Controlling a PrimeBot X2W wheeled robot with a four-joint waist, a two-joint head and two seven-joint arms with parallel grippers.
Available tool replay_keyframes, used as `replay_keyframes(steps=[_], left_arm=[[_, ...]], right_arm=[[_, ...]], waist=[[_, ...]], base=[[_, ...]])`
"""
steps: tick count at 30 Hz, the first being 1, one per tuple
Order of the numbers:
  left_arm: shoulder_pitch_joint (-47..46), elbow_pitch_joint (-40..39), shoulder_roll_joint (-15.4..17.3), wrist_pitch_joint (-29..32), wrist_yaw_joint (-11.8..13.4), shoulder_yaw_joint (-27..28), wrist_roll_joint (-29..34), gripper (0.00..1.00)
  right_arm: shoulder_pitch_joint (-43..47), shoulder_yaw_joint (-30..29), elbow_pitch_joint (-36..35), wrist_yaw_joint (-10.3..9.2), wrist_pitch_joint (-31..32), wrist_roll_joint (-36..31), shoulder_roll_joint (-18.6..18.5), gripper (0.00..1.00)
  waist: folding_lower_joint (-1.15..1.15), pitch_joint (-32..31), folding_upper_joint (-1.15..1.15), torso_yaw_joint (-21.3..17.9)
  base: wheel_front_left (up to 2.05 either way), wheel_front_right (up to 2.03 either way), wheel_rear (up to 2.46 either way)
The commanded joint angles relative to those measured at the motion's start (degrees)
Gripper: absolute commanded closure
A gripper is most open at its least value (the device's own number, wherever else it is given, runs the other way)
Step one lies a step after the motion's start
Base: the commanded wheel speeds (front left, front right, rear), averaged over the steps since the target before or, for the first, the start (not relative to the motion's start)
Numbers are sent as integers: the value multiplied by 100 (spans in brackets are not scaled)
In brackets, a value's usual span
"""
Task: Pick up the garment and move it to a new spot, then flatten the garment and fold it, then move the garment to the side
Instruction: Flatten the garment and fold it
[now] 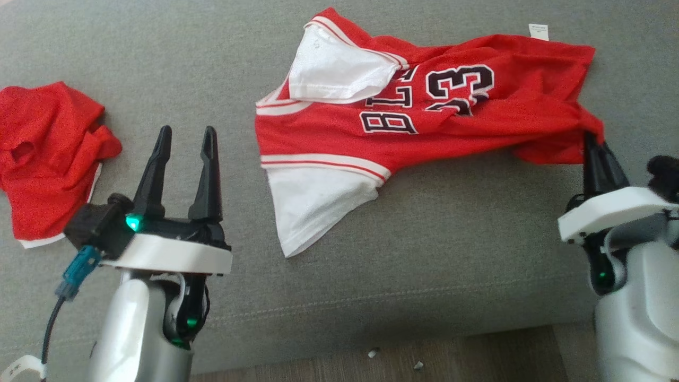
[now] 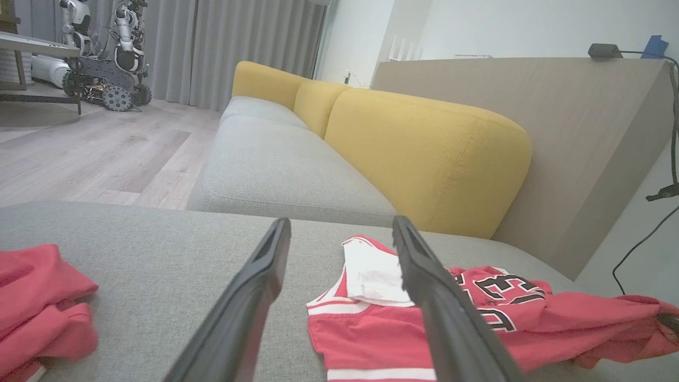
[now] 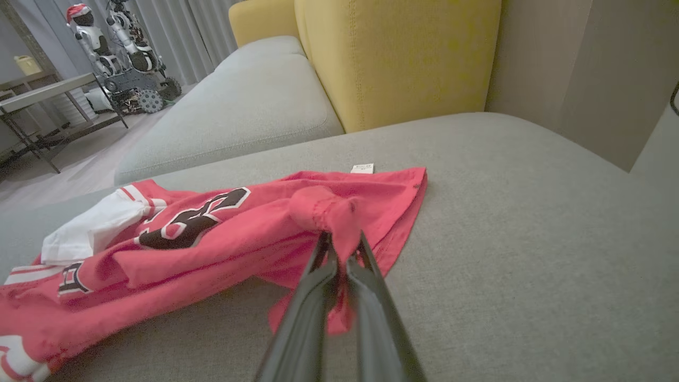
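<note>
Because my right fingers are closed on just a small bunch of the garment, lifting could slip it free; my left fingers, left of it, stand open.

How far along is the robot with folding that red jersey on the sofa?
Partway. Done: part of the flattening; the jersey lies rumpled on the grey cushion, a white sleeve flopped over its red front. In hand: the right gripper is shut on a bunch of fabric at its hem, while the left gripper hangs open and empty. Left: finishing the flattening, folding, setting aside.
</note>
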Motion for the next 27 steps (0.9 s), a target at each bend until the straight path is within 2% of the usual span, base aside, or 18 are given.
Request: replay_keyframes(steps=[1, 9, 16, 17, 18, 19, 22, 27], left_arm=[[-100, -163, 49, -29, 46, 143, -51, 0], [-60, -132, 49, -29, 71, 46, -99, 0], [-90, -71, 49, -29, 67, -40, -70, 0], [-101, -61, 49, -29, 63, -50, -61, 0], [-114, -51, 49, -29, 57, -56, -53, 0], [-128, -39, 49, -29, 51, -58, -42, 0], [-147, -4, 49, -29, 34, -40, -3, 0], [-143, 35, 49, -29, 8, 5, 41, 0]], right_arm=[[14, 77, -356, 42, 152, 70, -40, 100], [387, -8, -1172, 42, 911, 96, -101, 100], [597, -27, -1256, 42, 1073, 63, 30, 100], [600, -187, -1233, 42, 1045, -52, 44, 71], [590, -376, -1214, 42, 998, -225, 60, 4], [576, -534, -1184, 42, 984, -404, 86, 0], [471, -1001, -1149, 42, 916, -653, 242, 0], [329, -1318, -1165, 42, 890, -939, 366, 0]], waist=[[0, -25, 0, -17], [0, -61, 0, 1], [0, 6, 0, 31], [0, 22, 0, 35], [0, 37, 0, 41], [0, 48, 0, 45], [0, 63, 0, 38], [0, 61, 0, -5]], base=[[0, 0, 0], [0, 0, 0], [0, 0, 0], [0, 0, 0], [0, 0, 0], [0, 0, 0], [0, 0, 0], [0, 0, 0]])
